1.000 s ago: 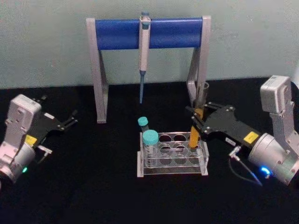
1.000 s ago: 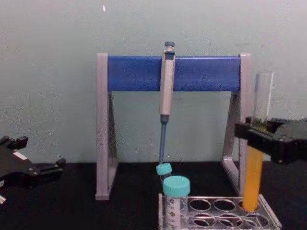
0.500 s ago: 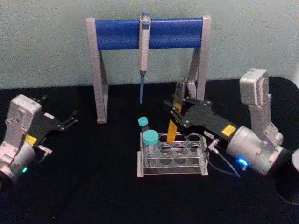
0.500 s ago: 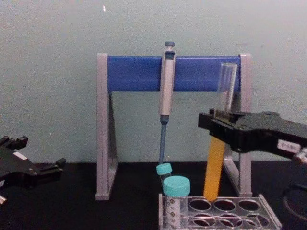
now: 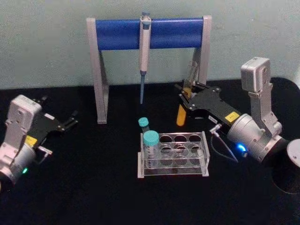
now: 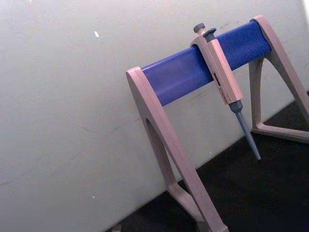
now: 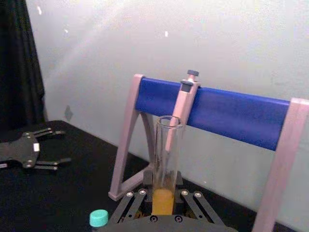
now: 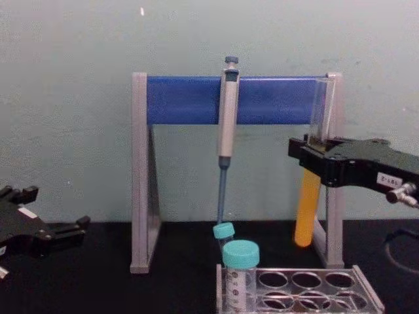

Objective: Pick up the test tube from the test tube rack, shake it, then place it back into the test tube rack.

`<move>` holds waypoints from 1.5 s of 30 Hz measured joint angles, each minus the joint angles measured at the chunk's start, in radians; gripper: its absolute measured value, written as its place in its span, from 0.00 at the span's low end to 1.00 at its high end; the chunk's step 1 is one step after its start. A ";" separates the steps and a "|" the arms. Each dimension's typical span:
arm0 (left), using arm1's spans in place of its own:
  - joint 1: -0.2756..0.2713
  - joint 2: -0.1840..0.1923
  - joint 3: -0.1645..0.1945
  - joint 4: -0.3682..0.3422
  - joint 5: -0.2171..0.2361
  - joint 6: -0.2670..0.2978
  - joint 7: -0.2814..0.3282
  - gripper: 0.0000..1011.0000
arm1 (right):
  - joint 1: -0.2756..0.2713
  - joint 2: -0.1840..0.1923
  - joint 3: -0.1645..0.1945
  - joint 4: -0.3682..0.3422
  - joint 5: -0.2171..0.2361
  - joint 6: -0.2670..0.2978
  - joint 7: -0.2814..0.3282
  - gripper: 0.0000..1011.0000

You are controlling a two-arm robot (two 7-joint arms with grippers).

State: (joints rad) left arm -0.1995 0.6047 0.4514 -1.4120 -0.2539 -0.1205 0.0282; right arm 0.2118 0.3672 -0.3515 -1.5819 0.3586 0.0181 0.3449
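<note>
The tall clear glass test tube (image 8: 306, 209), round-bottomed and holding orange-yellow liquid, hangs near upright just behind the low clear plastic test tube rack (image 5: 180, 165), clamped at mid-length in the right gripper (image 5: 187, 96)'s black jaws. The left gripper (image 5: 70, 119) rests well to the left over the black tabletop (image 5: 93, 187), jaws parted and empty.

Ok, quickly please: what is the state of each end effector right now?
Left end effector: open, holding nothing.
Right end effector: closed on the test tube, held above the test tube rack.
</note>
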 joint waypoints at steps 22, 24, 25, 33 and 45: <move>0.000 0.000 0.000 0.000 0.000 0.000 0.000 0.99 | -0.015 -0.008 0.028 -0.005 -0.020 0.018 -0.003 0.23; 0.000 0.000 0.000 0.000 0.000 0.000 0.000 0.99 | -0.017 -0.008 0.031 -0.007 -0.022 0.018 -0.003 0.23; 0.000 0.000 0.000 0.000 0.000 0.000 0.000 0.99 | -0.018 -0.007 0.033 -0.008 -0.022 0.018 -0.003 0.23; 0.000 0.000 0.000 0.000 0.000 0.000 0.000 0.99 | -0.046 0.018 0.055 -0.040 -0.028 0.032 -0.006 0.23; 0.000 0.000 0.000 0.000 0.000 0.000 0.000 0.99 | -0.141 0.092 0.085 -0.168 -0.020 0.076 0.016 0.23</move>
State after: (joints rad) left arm -0.1995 0.6047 0.4514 -1.4120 -0.2539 -0.1205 0.0283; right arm 0.0707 0.4591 -0.2664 -1.7497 0.3381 0.0939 0.3606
